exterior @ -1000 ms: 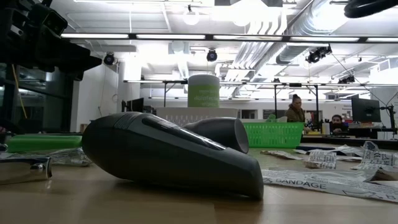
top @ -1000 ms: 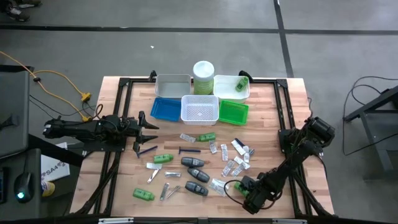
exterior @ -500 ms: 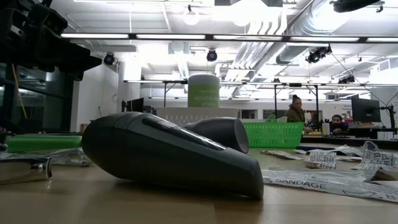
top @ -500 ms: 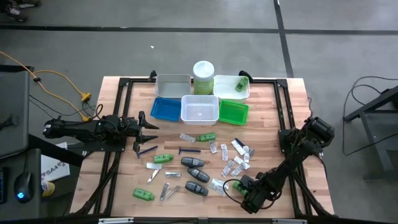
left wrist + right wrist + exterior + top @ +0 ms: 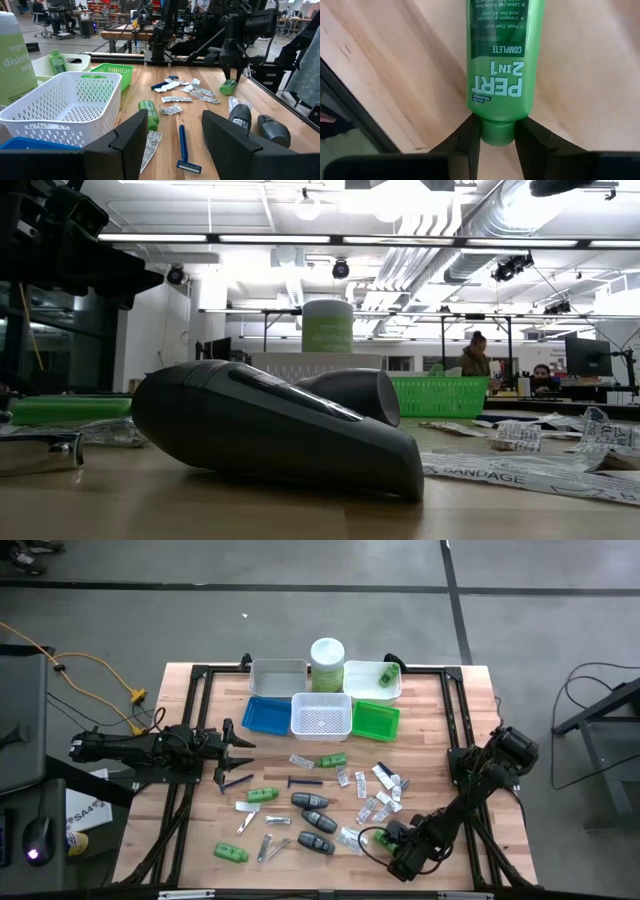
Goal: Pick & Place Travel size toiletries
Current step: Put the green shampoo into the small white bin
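Moved: right gripper (image 5: 497,142) fingers narrowing around green tube (image 5: 501,60) cap.
Left gripper (image 5: 172,135): fingers spread, idle.
Risk: pinching only the cap, tube may swing loose.

Floor (image 5: 300,600): grey concrete, dark seam lines crossing. Wooden surface (image 5: 460,730): light planks, black metal frame at edges. Yellow cable (image 5: 95,665) on floor off one corner; computer mouse (image 5: 37,840) and paper sheet (image 5: 85,812) on low grey stand beside it. Ceiling (image 5: 400,220): white, exposed ducts, pipes, strip lights lit. Dark monitor (image 5: 588,357) in far room; two persons (image 5: 475,355) at benches there. Workbench (image 5: 120,35) with dark equipment behind surface.
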{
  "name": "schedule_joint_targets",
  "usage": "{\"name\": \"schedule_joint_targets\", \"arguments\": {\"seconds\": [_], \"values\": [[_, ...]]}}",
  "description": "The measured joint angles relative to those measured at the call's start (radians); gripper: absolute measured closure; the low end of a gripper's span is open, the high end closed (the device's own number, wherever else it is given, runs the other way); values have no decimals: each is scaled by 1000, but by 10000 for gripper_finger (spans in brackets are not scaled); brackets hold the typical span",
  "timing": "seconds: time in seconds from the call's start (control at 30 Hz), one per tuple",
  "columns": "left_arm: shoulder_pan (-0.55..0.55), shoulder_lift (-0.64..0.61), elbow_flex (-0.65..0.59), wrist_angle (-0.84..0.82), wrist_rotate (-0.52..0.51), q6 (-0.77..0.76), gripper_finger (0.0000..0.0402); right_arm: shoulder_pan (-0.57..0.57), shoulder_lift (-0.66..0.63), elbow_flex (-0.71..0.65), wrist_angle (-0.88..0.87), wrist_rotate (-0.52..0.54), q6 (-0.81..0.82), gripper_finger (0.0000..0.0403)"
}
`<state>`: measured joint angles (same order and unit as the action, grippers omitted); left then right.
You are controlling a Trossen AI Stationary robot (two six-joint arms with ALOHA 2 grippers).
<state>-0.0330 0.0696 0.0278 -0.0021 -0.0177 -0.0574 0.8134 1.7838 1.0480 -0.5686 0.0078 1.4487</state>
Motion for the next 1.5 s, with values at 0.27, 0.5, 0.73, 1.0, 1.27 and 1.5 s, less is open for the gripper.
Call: {"name": "schedule_joint_targets", "arguments": {"seconds": [0.27,0.5,0.73,1.0,1.27,1.5], "values": [[0,0,0,0,0,0,213,-83,-122,121,-250,52,-226,315],[0,0,0,0,0,0,213,-274,-134,295,-773,201,-730,315],[0,0,0,0,0,0,213,-518,-129,325,-998,720,-1197,315],[0,0,0,0,0,0,213,-835,-100,323,-947,1163,-1709,315],[0,0,0,0,0,0,213,-1128,-39,324,-670,1391,-2304,315],[0,0,0,0,0,0,213,-1263,91,324,-616,1376,-2411,315]]}}
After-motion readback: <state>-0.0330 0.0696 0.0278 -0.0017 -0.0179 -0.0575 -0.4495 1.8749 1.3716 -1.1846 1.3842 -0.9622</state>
